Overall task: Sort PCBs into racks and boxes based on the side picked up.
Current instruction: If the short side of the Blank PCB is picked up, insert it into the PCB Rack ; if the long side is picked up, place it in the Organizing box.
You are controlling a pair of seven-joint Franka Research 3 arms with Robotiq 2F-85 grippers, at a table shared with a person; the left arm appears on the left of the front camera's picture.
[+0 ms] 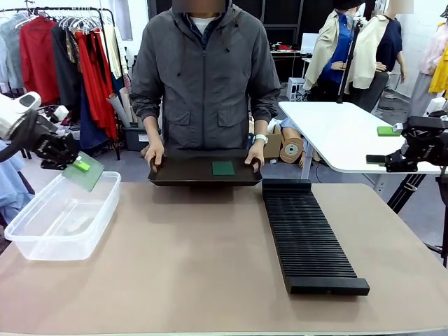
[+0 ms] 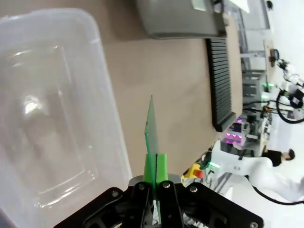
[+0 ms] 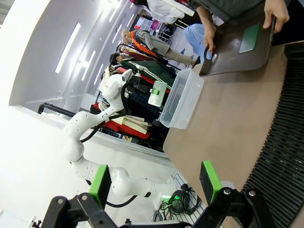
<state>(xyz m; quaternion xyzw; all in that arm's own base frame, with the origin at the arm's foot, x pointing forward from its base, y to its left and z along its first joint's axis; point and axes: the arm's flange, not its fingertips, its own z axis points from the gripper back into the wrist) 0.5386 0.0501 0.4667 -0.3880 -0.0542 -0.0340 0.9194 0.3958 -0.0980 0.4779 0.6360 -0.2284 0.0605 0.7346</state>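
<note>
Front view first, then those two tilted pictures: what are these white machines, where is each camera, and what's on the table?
The white machines are two robot arms. The front view looks across the table from between them, at a person opposite. The tilted pictures come from cameras on each arm's wrist. The left arm's fingers are shut on a thin, light green circuit board by a clear plastic box. The right arm's fingers stand open, holding nothing. A long black slotted rack lies on the table. The person's hands hold a black tray carrying a smaller, darker board.
</note>
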